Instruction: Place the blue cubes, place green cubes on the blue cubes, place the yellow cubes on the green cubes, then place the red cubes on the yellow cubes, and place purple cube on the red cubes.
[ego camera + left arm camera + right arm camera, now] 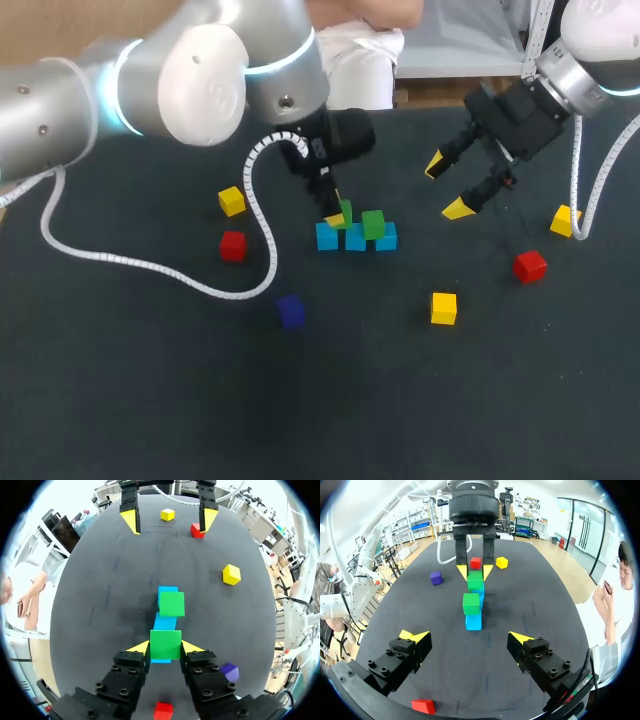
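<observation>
1. Nearest, the purple cube (291, 311) and the near yellow cube (444, 307) lie well apart on the dark table (120, 400).
2. A little farther out, the right red cube (530, 265) and the left red cube (232, 245) sit on either side of the middle, each alone.
3. Between them stand the blue cubes (355, 238), three in a row, side by side with small gaps between them.
4. The loose green cube (374, 224) rests on top of that row toward its right end (it seems to straddle the middle and right blue cubes).
5. The left gripper (165, 647) clamps the held green cube (165, 644) from two sides, a yellow tip against each flank, over the row's left part. I cannot tell whether the cube rests on the blue or hangs just above it.
6. Farther back lie the left yellow cube (232, 201) and the right yellow cube (564, 220), near opposite sides of the table.
7. The right gripper (448, 187) hangs beyond and to the right of the row, its fingers spread wide and holding nothing, clear of every cube.
</observation>
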### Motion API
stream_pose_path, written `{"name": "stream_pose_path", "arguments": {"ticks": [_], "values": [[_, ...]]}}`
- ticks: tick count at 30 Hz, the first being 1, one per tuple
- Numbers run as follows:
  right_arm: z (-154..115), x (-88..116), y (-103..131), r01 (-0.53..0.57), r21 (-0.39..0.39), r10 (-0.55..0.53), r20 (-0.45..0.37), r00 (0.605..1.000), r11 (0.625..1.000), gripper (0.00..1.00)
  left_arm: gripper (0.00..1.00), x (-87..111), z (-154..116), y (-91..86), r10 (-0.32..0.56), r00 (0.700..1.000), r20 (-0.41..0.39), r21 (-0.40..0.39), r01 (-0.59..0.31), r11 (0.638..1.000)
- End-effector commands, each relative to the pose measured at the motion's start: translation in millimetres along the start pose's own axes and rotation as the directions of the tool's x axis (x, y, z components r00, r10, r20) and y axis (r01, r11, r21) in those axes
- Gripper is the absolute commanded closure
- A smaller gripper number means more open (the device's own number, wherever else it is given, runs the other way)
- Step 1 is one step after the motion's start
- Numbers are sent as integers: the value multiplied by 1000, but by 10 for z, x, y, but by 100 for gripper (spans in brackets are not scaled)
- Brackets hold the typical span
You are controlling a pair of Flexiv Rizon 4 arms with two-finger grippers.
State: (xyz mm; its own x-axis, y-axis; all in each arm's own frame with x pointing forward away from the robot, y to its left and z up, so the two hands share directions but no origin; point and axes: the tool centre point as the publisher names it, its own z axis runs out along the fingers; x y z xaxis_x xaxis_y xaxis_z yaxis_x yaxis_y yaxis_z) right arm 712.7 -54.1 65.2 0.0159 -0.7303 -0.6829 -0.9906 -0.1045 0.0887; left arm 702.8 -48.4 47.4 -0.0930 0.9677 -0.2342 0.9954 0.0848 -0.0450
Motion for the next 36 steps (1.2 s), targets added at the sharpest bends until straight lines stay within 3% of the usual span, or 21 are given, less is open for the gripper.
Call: {"name": "stream_pose_path", "arguments": {"ticks": [1,6,36], "values": [[-1,0,8,0,2,0,1,1000,1000,0,100,-54,-105,-75,1,999,-33,-7,-1,1000],[-1,0,8,0,2,0,1,1000,1000,0,100,-91,-140,-134,9,998,-58,-9,-9,1000],[-1,0,8,0,2,0,1,1000,1000,0,100,-70,18,-213,-24,999,-30,4,25,1000]]}}
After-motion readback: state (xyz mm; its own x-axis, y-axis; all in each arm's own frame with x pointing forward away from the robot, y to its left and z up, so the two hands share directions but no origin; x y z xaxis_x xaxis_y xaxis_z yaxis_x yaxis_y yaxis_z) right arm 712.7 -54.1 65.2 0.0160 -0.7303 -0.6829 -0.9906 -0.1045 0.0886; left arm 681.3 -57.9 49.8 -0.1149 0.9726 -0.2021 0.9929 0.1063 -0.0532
